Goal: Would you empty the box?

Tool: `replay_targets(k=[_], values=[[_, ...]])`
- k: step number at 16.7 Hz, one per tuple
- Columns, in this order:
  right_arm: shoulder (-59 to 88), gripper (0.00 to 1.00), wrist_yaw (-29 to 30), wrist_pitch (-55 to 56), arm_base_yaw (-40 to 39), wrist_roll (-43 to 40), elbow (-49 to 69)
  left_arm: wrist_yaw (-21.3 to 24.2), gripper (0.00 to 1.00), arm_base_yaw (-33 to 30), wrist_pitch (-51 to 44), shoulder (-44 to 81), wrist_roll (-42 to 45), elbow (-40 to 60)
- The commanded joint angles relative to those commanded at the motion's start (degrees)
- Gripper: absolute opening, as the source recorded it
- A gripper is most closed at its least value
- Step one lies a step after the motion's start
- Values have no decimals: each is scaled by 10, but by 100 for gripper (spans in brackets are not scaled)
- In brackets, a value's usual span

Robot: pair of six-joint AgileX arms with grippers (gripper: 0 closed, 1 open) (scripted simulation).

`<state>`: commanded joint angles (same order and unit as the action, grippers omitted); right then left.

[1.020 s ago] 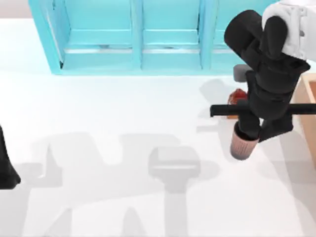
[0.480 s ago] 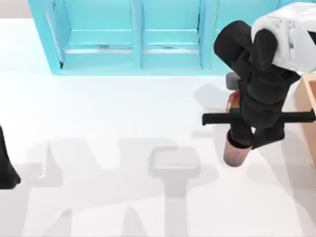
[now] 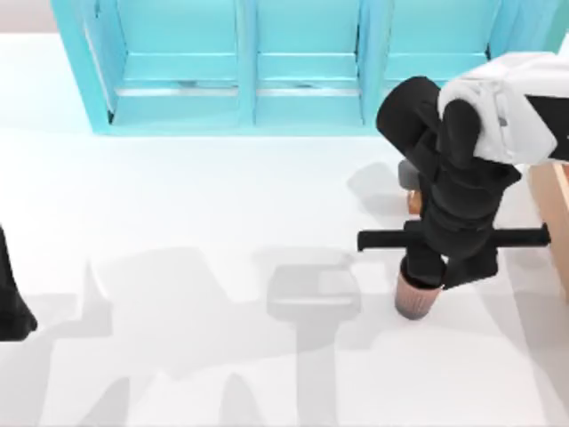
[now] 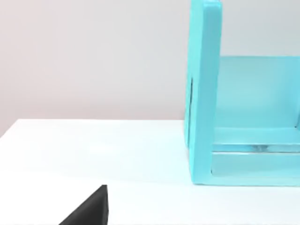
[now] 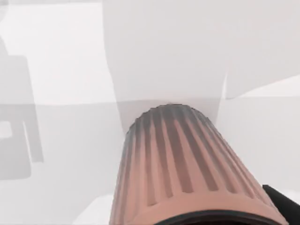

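Observation:
The tan wooden box (image 3: 551, 203) shows as a strip at the table's right edge, mostly cut off by the picture's edge. Just left of it, my right gripper (image 3: 420, 283) points down, shut on a ribbed pinkish-brown cup (image 3: 416, 304) held upright low over the white table. The right wrist view looks along the cup (image 5: 183, 164), with one black fingertip (image 5: 282, 198) beside its rim. My left arm (image 3: 9, 307) is parked at the left edge.
A big turquoise shelf unit (image 3: 249, 107) runs along the back of the table; its end wall (image 4: 204, 93) fills part of the left wrist view. A small orange item stands behind the right arm, partly hidden.
My right arm has carried the cup leftward and toward the front, away from the box. The small orange item is now more covered by the arm. The left arm has not moved.

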<state>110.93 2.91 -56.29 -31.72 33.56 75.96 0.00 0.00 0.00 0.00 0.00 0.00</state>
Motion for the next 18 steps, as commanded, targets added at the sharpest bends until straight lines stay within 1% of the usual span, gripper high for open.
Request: replay_targets(k=[2, 15, 16, 18], values=[[0, 0, 0, 0, 0, 0, 0, 0, 100, 0, 0, 0, 0, 0], [0, 98, 0, 0, 0, 0, 0, 0, 100, 0, 0, 0, 0, 0], [0, 100, 0, 0, 0, 0, 0, 0, 100, 0, 0, 0, 0, 0], [0, 100, 0, 0, 0, 0, 0, 0, 100, 0, 0, 0, 0, 0]])
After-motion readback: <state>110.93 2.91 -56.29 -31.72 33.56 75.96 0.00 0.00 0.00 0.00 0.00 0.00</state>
